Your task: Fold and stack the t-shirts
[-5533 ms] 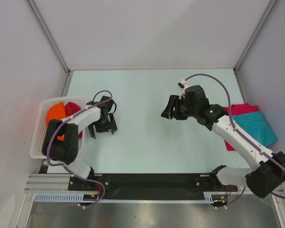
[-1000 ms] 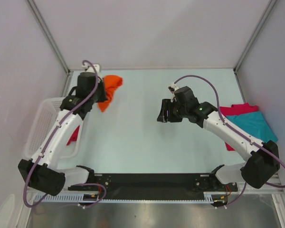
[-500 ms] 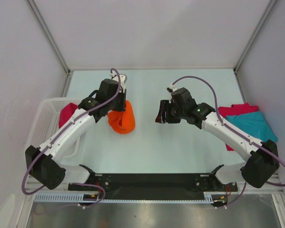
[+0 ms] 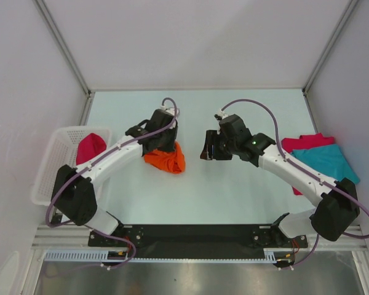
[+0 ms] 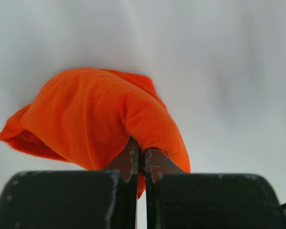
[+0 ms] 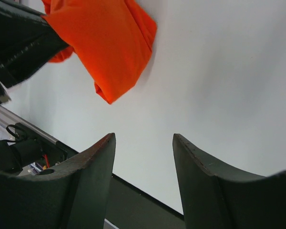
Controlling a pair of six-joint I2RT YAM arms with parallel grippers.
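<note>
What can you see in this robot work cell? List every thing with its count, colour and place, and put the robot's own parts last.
orange t-shirt: one, bright orange, bunched at the table's centre
crimson t-shirt: one, crimson, inside the basket
teal t-shirt: one, teal, at the table's right edge
pink-red t-shirt: one, pink-red, under the teal t-shirt
basket: one, white mesh, at the table's left edge
table: one, pale, below both arms
left gripper: one, black, shut on the orange t-shirt
right gripper: one, black, open and empty, right of the orange t-shirt
</note>
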